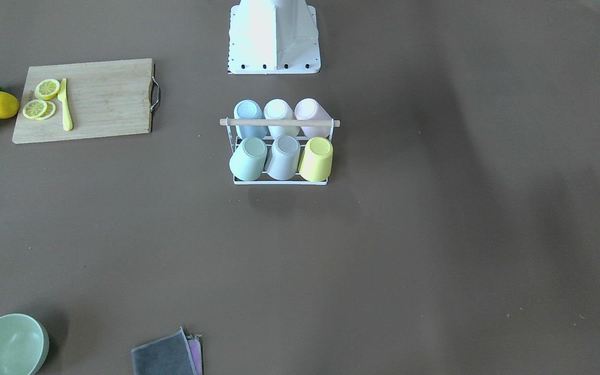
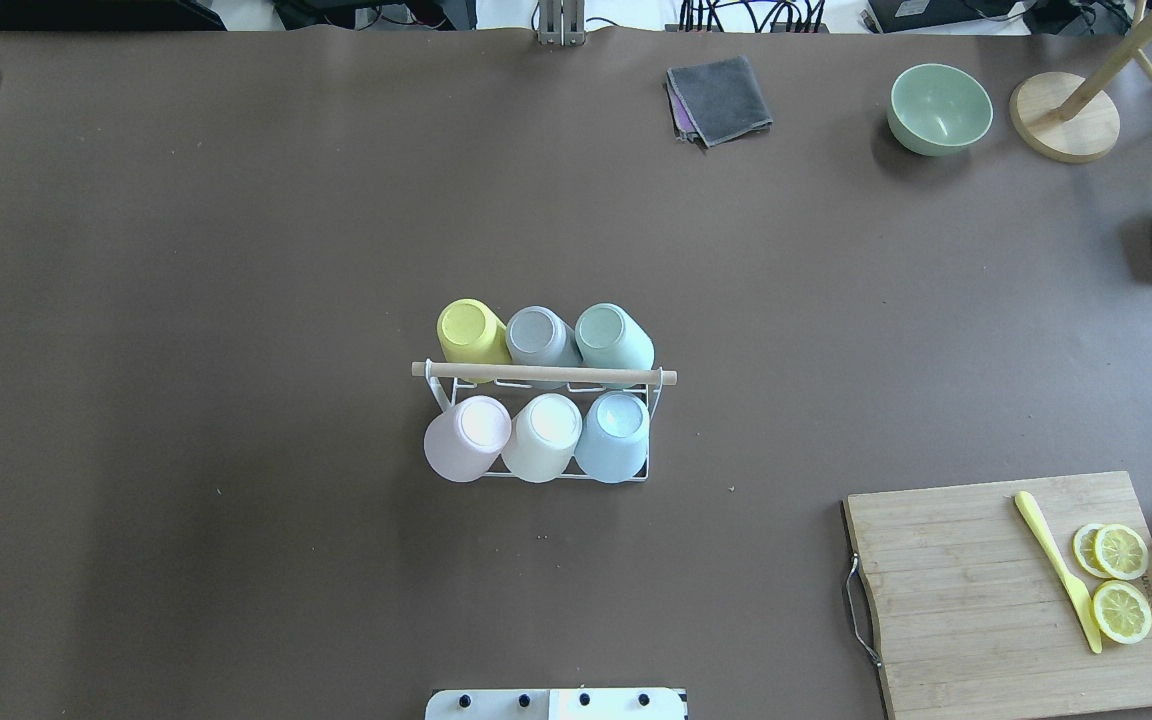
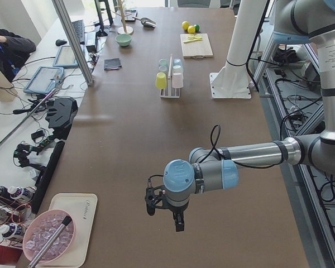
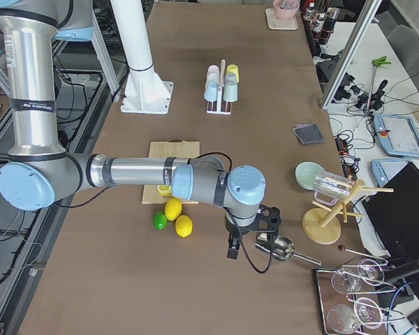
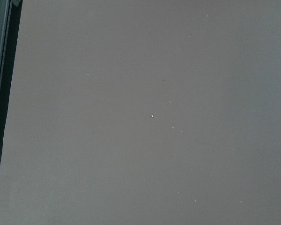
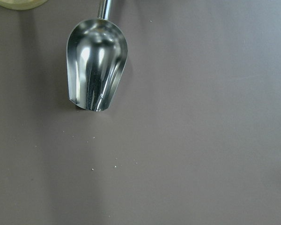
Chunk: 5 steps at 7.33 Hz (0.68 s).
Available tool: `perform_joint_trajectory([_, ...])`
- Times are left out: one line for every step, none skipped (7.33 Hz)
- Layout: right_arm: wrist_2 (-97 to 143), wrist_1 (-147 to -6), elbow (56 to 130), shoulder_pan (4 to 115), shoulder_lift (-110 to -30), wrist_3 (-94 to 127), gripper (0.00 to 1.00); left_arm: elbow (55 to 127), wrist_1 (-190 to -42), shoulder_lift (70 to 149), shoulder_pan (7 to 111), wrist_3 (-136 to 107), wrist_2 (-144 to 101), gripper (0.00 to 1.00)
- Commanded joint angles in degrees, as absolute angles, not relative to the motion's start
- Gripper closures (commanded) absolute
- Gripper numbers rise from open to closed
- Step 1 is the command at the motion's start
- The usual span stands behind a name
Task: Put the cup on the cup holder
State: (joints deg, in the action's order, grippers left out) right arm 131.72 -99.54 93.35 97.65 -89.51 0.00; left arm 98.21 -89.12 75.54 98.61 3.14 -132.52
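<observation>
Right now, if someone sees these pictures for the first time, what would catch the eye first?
The rack at mid-table, with six pastel cups upside down on it in two rows of three. Next, the board on the robot's right, with lemon slices and a yellow knife on it. The left arm and right arm hang over the table's far ends, away from the rack.
</observation>
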Motion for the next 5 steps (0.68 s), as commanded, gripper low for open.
perform_joint_trajectory([131.6,-99.1,93.3,97.7,-89.6,-0.1,0.0,97.8,-91.0,76.5,98.5,3.0,-133.2,0.01])
perform_joint_trajectory([131.6,-99.1,93.3,97.7,-89.6,-0.2,0.0,98.0,-91.1,76.6,98.5,3.0,-133.3,0.01])
perform_joint_trajectory([131.6,-99.1,93.3,97.7,-89.6,-0.3,0.0,98.1,-91.1,76.6,98.5,3.0,-133.2,0.02])
perform_joint_trajectory([131.0,-99.1,93.3,97.7,-89.3,-0.6,0.0,98.1,-91.1,76.6,98.5,3.1,-133.3,0.02])
perform_joint_trajectory([130.3,-99.1,93.3,97.7,-89.2,-3.5,0.0,97.9,-91.1,76.5,98.3,3.1,-134.7,0.02])
